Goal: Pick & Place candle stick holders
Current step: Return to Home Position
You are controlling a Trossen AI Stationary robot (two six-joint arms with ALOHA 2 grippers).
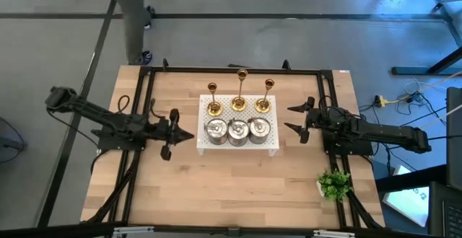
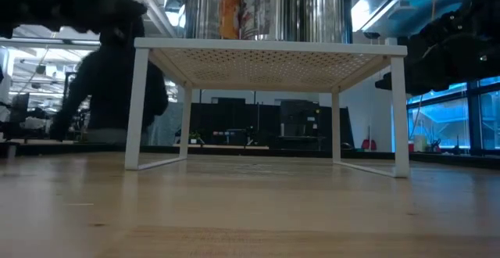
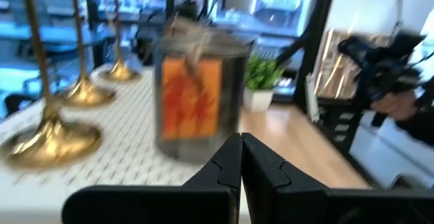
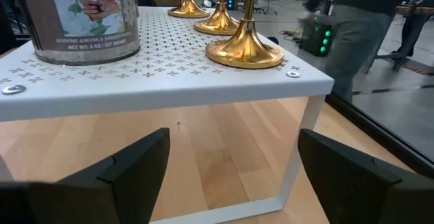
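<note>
Three slim gold candlesticks (image 1: 239,102) stand by their round bases in the far row on the white perforated stand (image 1: 204,146). Three squat silver holders (image 1: 238,130) stand in the near row. My left gripper (image 1: 189,133) is shut and empty, just left of the stand. In its wrist view (image 3: 241,159) it points at the silver holder with an orange label (image 3: 196,98). My right gripper (image 1: 292,120) is open and empty, just right of the stand. Its wrist view (image 4: 234,176) looks at the stand's edge (image 4: 203,91) and a gold base (image 4: 244,47).
A small green plant (image 1: 334,184) stands at the table's near right. A black frame (image 1: 144,79) runs along the table's sides. A person (image 1: 130,14) stands beyond the table's far left corner. Bare wood (image 1: 231,187) lies in front of the stand.
</note>
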